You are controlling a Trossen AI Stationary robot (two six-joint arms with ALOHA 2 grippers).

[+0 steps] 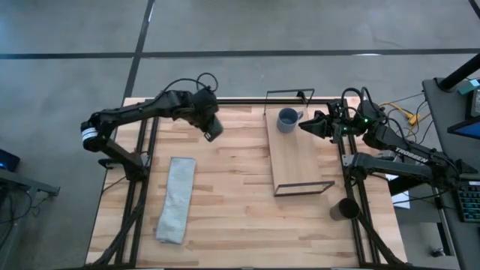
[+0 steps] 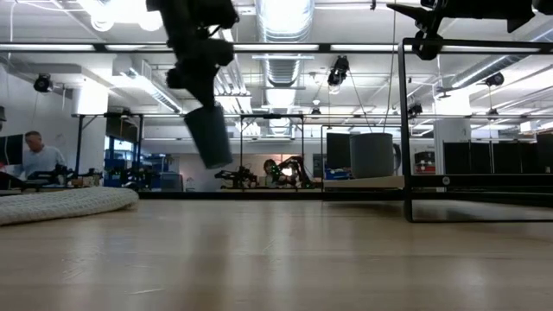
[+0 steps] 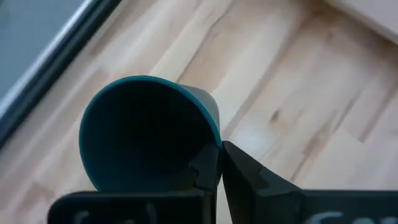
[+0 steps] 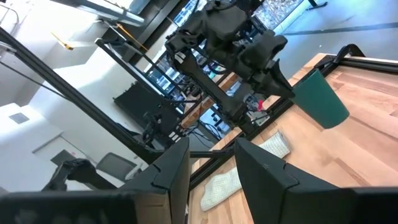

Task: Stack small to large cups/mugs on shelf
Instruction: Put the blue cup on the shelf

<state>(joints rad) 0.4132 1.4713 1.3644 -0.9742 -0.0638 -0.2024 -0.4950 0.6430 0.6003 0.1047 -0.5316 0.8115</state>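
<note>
Left gripper [image 3: 219,163] fingers pinch the dark green cup [image 3: 146,134] aloft, tilted.

A grey concrete floor [image 1: 300,26] crossed by dark seam lines surrounds the pale plank tabletop [image 1: 232,187]. Beyond it, the open white ceiling [image 2: 285,52] carries silver ducts and bright strip lights. A seated person [image 2: 39,160] shows at far left.

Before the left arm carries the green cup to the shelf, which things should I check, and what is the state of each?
1. Left gripper pinches the green cup by its rim: ok.
2. Cup is clear of the table: ok.
3. Free board space on the shelf: ok.
4. Blue-grey mug stands at the shelf's far end: ok.
5. Right gripper is held high above the mug's level, off to its right, fingers open: ok.
</note>
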